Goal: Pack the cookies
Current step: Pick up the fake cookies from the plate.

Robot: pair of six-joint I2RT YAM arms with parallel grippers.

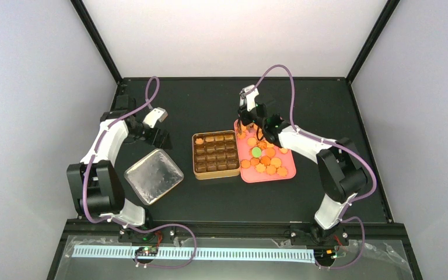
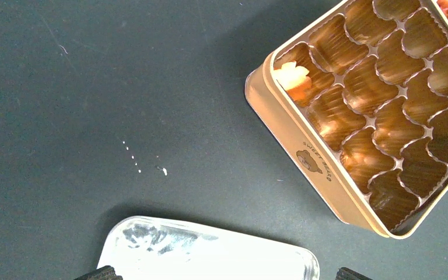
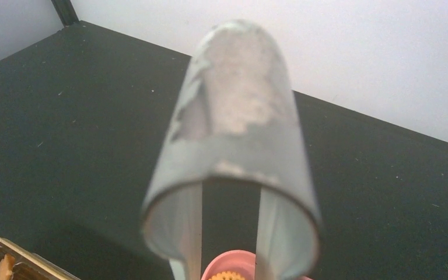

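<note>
The right gripper (image 1: pixel 248 116) hangs over the far corner of the pink tray (image 1: pixel 292 170) and grips a pair of metal tongs (image 3: pixel 233 116). In the wrist view the bent spring end stands close before the camera, and the two blades run down with a gap between them. An orange cookie sits just below that gap at the frame's edge. The tips themselves are out of view, so it cannot be told whether they touch it. The tongs are probably used because the cookies (image 1: pixel 266 158) are too small and flat for the fingers.

Most cookies lie loose on the tray, a green one (image 1: pixel 256 151) among the orange. Only one flower-shaped cookie (image 2: pixel 292 76) sits in the brown tin (image 2: pixel 291 131), in a corner compartment. Packing looks barely begun. The tin stands just left of the tray, which keeps each carry short.

The left gripper (image 1: pixel 156 125) hovers with its jaws wide and nothing between them, over bare table. The silver lid (image 1: pixel 153 175) lies near it, apart from the tin, so the compartments stay reachable. Nothing blocks the way from tray to tin.
</note>
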